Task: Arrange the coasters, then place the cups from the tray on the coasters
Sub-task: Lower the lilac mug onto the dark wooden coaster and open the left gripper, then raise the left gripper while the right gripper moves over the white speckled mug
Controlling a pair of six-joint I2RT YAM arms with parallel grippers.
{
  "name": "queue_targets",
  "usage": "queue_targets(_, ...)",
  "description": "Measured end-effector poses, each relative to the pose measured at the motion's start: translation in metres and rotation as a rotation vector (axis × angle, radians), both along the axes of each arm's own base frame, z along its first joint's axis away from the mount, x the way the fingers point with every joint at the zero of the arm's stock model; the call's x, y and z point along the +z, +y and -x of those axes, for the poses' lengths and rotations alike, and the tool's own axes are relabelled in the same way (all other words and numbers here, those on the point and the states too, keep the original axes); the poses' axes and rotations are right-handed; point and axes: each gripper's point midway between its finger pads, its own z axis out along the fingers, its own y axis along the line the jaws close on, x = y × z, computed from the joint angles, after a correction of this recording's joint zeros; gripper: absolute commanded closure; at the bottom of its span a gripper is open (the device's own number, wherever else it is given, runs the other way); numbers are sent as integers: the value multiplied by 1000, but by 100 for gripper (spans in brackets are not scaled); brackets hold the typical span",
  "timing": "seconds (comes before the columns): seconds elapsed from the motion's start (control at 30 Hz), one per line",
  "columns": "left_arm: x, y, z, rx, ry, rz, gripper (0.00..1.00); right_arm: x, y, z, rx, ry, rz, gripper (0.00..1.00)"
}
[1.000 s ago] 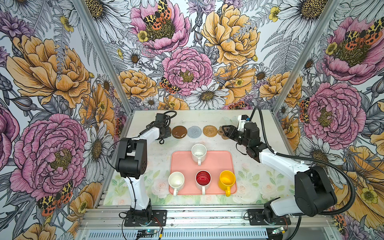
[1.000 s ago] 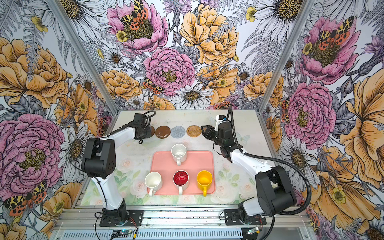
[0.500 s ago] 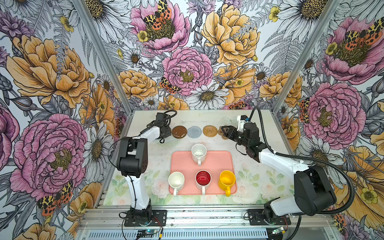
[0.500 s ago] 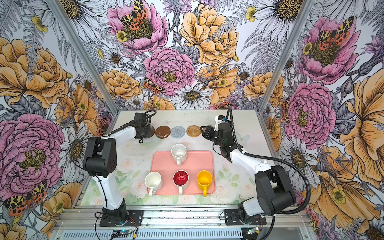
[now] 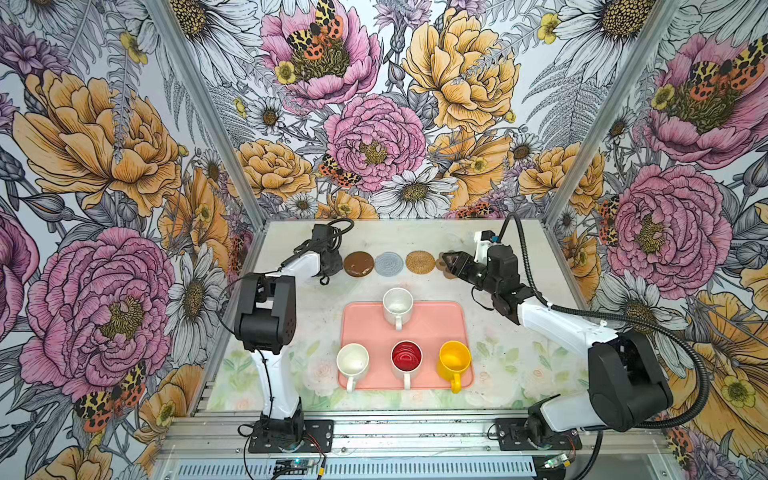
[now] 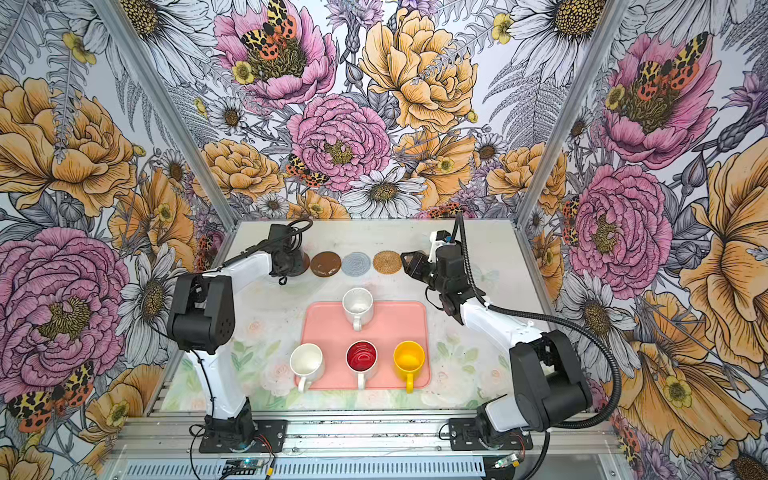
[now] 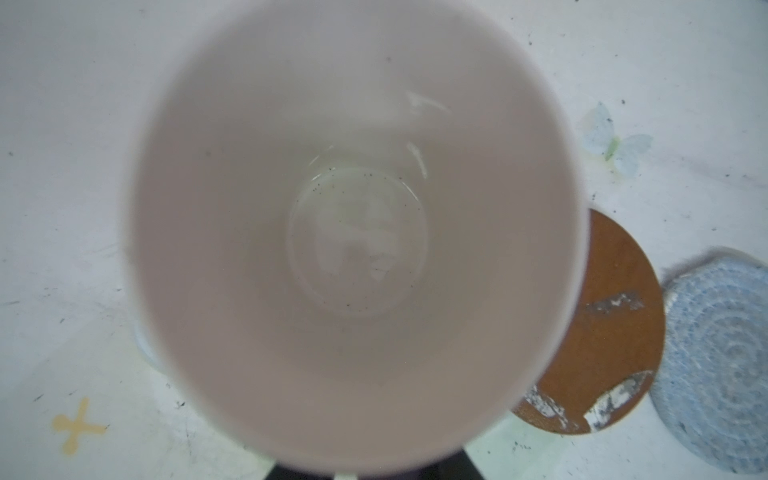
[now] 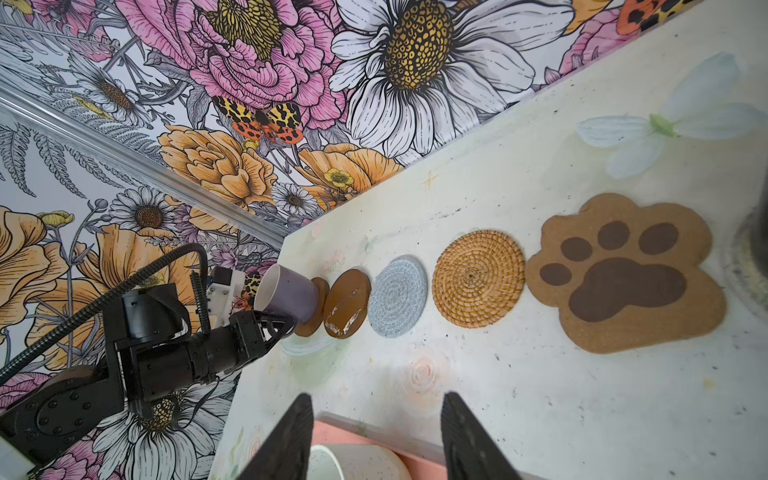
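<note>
Left end effector (image 5: 329, 266) is at the far-left end of the coaster row, right on the lavender mug (image 8: 286, 293), which stands on a brown disc (image 8: 314, 309). Gripping or let go? I can't tell: the wrist view just looks down into its white inside. Right end effector (image 8: 378, 397) is spread wide with nothing in it, hanging over the paw coaster (image 8: 623, 274). Between the two lie the second brown disc (image 5: 358, 263), grey-blue mat (image 5: 389, 263) and rattan round (image 5: 420, 262). Four mugs (image 5: 397, 305) stand on the pink tray (image 5: 440, 324), mid-worktop, well apart from both.
</note>
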Motion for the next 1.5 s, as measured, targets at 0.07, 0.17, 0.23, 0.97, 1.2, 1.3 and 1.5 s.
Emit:
queue_targets(0.07,0,0,0,1,0,0,61,0,0,0,2,0,0,48)
queue_targets(0.17,0,0,0,0,0,0,55,0,1,0,3,0,-1,48)
queue_targets(0.23,0,0,0,0,1,0,51,0,1,0,4,0,-1,48)
queue_targets(0.97,93,-66,30,-100,-208,76,48,1,14,8,18,56,92,45)
queue_targets(1.2,112,-105,53,-122,-289,170,42,26,50,22,86,20,190,41)
queue_targets(1.3,124,-123,70,-148,-344,194,36,27,62,34,116,29,251,40)
queue_targets(1.5,141,-148,89,-211,-406,227,23,4,86,74,215,85,392,36)
